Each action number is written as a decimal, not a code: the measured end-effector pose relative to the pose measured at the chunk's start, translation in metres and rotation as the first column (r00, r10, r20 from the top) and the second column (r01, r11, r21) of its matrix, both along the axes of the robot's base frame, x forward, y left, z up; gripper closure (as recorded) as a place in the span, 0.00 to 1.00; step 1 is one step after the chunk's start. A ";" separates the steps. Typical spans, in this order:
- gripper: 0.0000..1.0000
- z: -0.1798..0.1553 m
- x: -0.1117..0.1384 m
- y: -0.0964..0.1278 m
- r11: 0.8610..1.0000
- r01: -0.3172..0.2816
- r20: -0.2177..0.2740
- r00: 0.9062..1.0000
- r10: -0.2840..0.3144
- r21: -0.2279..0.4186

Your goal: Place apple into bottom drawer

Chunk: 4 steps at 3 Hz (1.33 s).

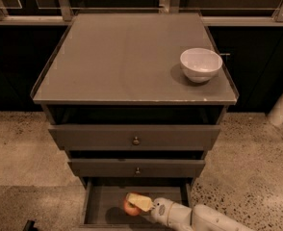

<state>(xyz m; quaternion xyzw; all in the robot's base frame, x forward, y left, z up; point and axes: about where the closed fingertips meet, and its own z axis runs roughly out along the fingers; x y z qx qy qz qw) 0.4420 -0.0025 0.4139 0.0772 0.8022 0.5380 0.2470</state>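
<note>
The bottom drawer point(103, 203) is pulled open below the two upper drawers, a shallow grey box with its floor in view. The apple point(130, 208), small and red-orange, is low inside the drawer, near its middle, at or just above the floor. My gripper point(137, 202) reaches in from the lower right on a white arm, with its yellowish fingers around the top of the apple. The lower part of the apple shows beneath the fingers.
A white bowl point(200, 64) stands on the right side of the grey cabinet top point(127, 57). The two upper drawers point(135, 137) with small round knobs are slightly pulled out. Speckled floor lies on both sides. A white post point(282, 105) stands at right.
</note>
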 end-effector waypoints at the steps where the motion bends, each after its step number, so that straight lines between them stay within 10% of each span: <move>1: 1.00 -0.038 0.021 -0.003 1.000 0.016 -0.050 0.999 -0.015 0.017; 4: 1.00 -0.105 0.087 -0.031 0.995 0.102 -0.082 0.991 -0.102 -0.013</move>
